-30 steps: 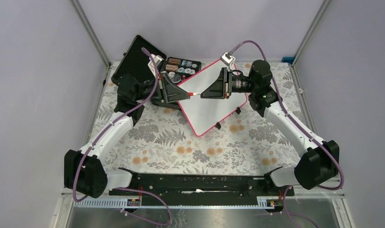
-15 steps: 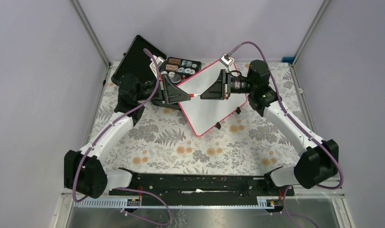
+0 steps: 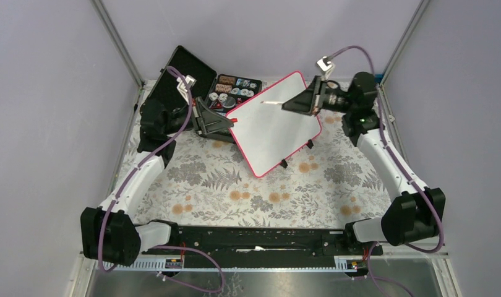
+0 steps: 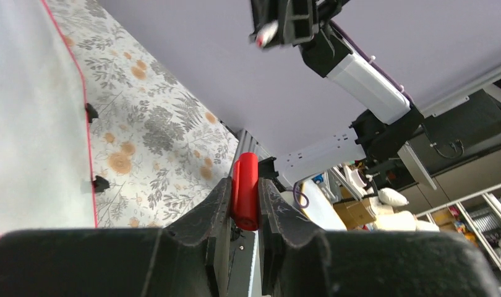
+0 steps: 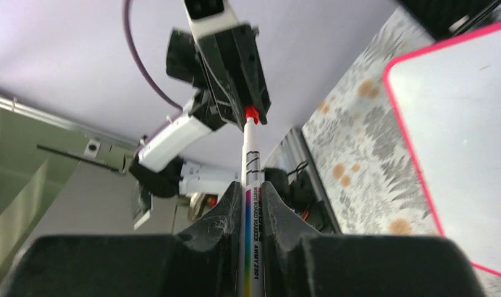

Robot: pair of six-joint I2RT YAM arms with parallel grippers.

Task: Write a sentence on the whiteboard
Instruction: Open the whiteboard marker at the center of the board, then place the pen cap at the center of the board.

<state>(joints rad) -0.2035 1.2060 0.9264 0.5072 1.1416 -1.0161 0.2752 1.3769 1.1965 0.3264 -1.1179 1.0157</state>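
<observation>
The whiteboard [image 3: 273, 127], white with a pink-red rim, lies askew at the back of the table; it also shows as the whiteboard [image 4: 31, 124] and the whiteboard [image 5: 458, 136]. I see no sentence on its face. My left gripper [image 3: 231, 119] hovers at the board's left corner, shut on a red marker cap [image 4: 245, 189]. My right gripper [image 3: 286, 105] hangs over the board's far edge, shut on a white marker [image 5: 250, 179] whose bare red tip [image 5: 251, 113] points toward the left gripper [image 5: 235, 62]. The two grippers are apart.
An open black foam-lined case [image 3: 180, 74] with a tray of small items [image 3: 235, 86] stands at the back left, just behind the left gripper. A floral cloth [image 3: 235, 179] covers the table. Metal frame posts [image 3: 121, 46] rise at the back corners.
The grippers met tip to tip over the board. Now they have drawn apart: the left went left with the cap, the right went right and back with the uncapped marker.
</observation>
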